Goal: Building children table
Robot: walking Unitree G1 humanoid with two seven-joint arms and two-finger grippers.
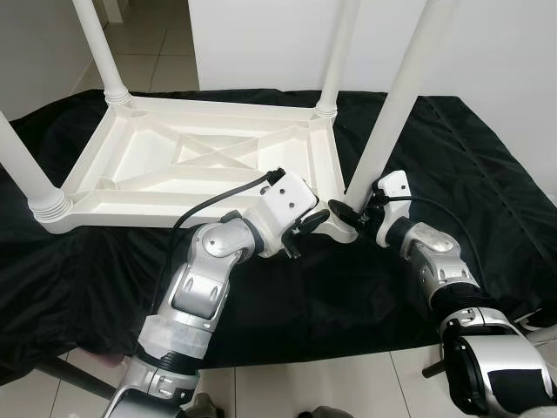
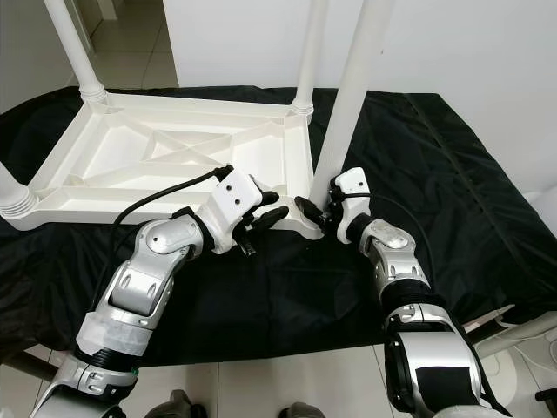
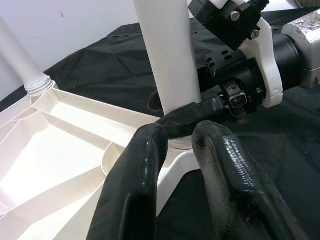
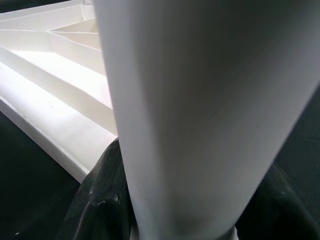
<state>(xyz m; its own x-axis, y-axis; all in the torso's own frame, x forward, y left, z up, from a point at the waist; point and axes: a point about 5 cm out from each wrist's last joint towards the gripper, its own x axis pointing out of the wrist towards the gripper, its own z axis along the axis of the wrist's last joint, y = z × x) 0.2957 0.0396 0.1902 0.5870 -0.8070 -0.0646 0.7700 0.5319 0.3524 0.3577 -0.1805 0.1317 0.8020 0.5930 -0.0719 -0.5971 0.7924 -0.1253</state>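
Note:
A white plastic children's table (image 1: 174, 152) lies upside down on a black cloth (image 1: 348, 296). Its near right leg (image 1: 392, 113) stands upright in the corner socket, tilted slightly. My right gripper (image 1: 352, 209) is shut around the base of this leg, and its black fingers (image 4: 95, 200) wrap the white tube (image 4: 200, 100). My left gripper (image 1: 315, 225) sits just left of that corner, and its fingers (image 3: 145, 175) are slightly apart above the table's rim, holding nothing. Three other legs stand fitted: far left (image 1: 100, 48), far right (image 1: 335, 52) and near left (image 1: 26, 174).
The black cloth covers a low platform whose front edge runs near my body. Tiled floor (image 1: 148, 52) lies beyond on the left, and a white wall (image 1: 261, 43) stands behind the table. Bare cloth spreads to the right of the corner (image 1: 470, 148).

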